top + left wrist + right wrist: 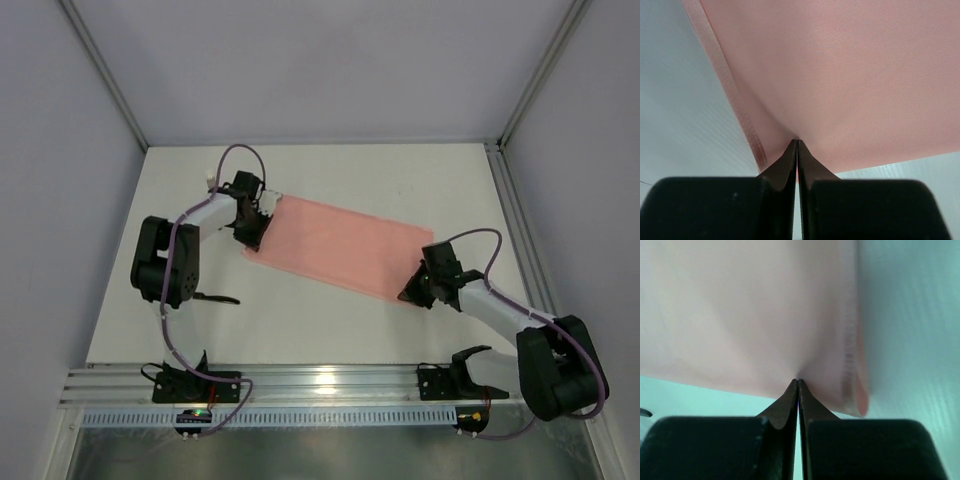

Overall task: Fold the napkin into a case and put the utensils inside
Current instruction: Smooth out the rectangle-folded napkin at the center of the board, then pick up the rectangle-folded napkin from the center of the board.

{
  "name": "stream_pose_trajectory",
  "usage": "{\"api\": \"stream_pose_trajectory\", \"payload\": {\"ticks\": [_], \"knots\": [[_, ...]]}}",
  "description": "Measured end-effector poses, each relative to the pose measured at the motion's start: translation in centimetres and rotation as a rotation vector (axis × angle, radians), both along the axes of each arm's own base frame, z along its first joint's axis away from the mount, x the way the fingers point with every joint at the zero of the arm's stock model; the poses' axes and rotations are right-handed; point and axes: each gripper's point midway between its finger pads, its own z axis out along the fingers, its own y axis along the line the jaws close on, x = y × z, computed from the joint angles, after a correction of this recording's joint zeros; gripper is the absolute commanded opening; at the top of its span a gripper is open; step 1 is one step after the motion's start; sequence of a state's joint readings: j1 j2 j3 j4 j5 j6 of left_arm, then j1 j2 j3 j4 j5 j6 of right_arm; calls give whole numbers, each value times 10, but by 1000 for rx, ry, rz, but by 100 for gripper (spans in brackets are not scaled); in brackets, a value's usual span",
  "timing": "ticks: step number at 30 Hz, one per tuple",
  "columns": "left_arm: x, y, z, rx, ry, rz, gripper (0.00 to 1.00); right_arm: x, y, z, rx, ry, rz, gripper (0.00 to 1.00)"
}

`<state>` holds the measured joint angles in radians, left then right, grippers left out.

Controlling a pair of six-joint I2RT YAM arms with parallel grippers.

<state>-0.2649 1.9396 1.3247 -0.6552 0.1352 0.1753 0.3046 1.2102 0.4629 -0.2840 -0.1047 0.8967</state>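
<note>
Jaws left and right pinch opposite ends of the napkin (345, 245) spread between them.

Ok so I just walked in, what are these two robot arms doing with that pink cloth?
The two arms are handling a pink napkin, spread as a long rectangle on the white table. The left gripper is pinched shut on its left end, the right gripper on its near right corner. It looks like mid-fold; nothing lies on the napkin.
</note>
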Motion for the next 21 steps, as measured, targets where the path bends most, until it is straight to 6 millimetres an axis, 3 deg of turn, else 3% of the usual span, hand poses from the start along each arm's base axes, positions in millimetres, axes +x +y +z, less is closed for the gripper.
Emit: {"api": "stream_pose_trajectory", "payload": {"ticks": [6, 12, 15, 16, 19, 21], "knots": [[1, 1, 1, -5, -16, -10, 4, -10, -41, 9, -51, 9, -116, 4], [0, -2, 1, -30, -15, -17, 6, -14, -57, 28, -91, -4, -134, 6], [0, -4, 2, -49, -11, -18, 8, -10, -56, 40, -95, -24, -120, 13], [-1, -5, 2, -56, -10, -20, 8, -9, -56, 43, -95, -29, -116, 22], [-3, -7, 6, -71, -5, -26, 10, -15, -56, 42, -99, -15, -102, 35], [-5, -8, 13, -76, -13, -28, 11, -18, -57, 41, -103, -3, -97, 38]]}}
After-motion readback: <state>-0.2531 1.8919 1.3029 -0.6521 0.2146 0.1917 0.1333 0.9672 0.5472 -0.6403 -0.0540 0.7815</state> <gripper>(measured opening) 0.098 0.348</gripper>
